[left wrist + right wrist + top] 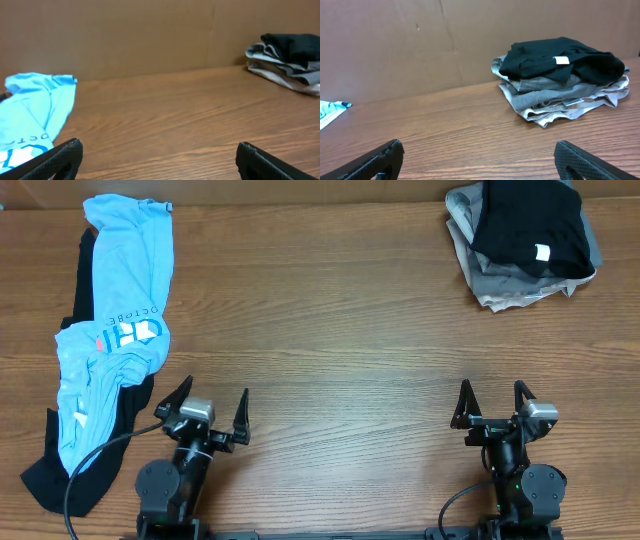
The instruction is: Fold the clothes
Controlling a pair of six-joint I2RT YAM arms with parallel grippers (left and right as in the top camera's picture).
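Wood grain runs across the brown table [330, 330], and in both wrist views a plain brown wall [150, 35] stands behind its far edge.

Along the table's left edge lies a light-blue tee [115, 310], crumpled and stretched from the far left corner towards the near edge, with printed lettering showing near its middle. A black garment [42, 478] lies under it, peeking out along the left side and spreading out at the near end.

At the far right corner sits a loose pile. A black shirt [525, 225] lies on top, its small white label [543, 252] facing up. Under it are grey pieces [545, 95], and a beige piece [555, 114] lies at the bottom against the wood. The pile and the tee are well apart, with bare table between them.

Both arms sit at the near edge. The left hand [210, 405] is just beside the near end of the tee without touching it. Its fingers [55, 160] are spread wide and there is nothing between them. A black cable [90, 460] loops from that arm over the cloth at the left. The right hand [493, 402] is near the right end of the near edge, well apart from the pile. It too is spread wide and holds nothing.
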